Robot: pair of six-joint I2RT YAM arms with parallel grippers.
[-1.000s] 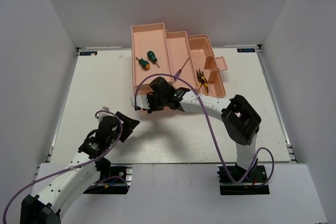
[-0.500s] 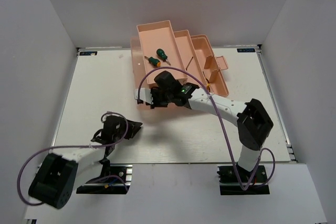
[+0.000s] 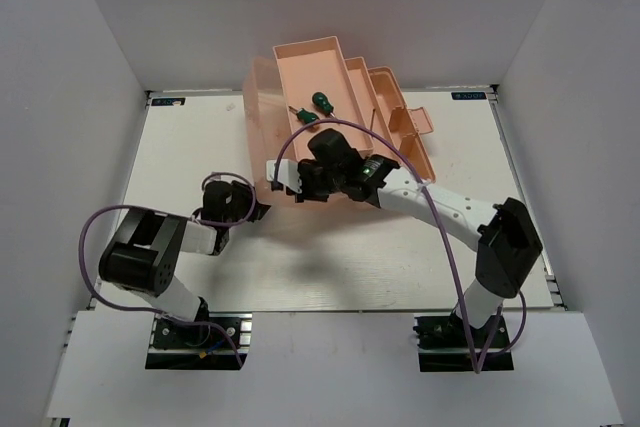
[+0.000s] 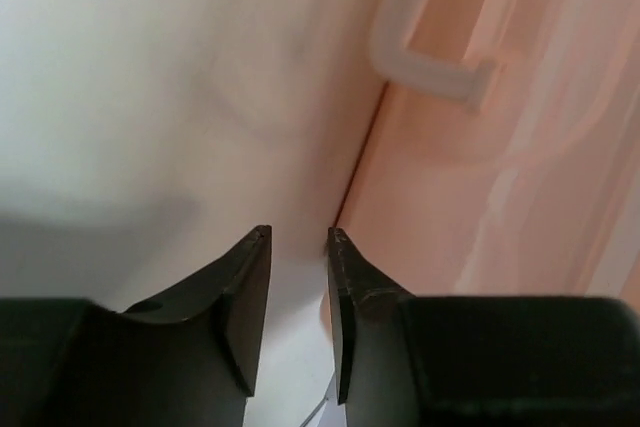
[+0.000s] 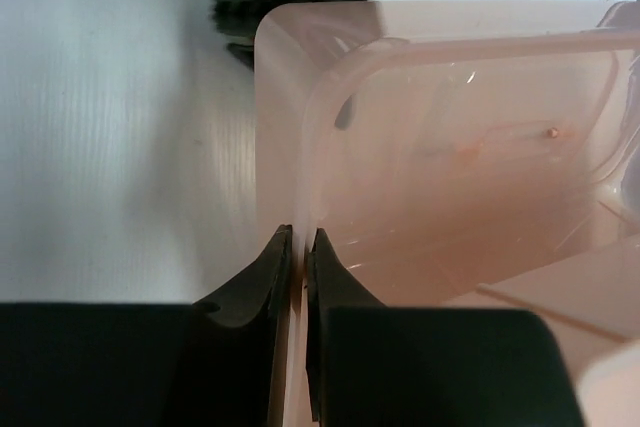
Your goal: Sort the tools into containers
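Toolbox [image 3: 312, 59] lid looks tilted, right gripper [image 5: 298, 235] clamped on its near corner wall.
Thin pinch may slip, spilling green screwdrivers [image 3: 321, 101]; left gripper [image 4: 298, 239], parted and empty, sits just beside.

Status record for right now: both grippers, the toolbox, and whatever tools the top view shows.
Right gripper: shut on the near wall of the translucent salmon-pink plastic toolbox
Left gripper: open, nothing between the fingers, beside the toolbox's near-left corner; contact cannot be told
Tools visible: two stubby green-handled screwdrivers, lying in the largest tray
Other tools: not clear from above
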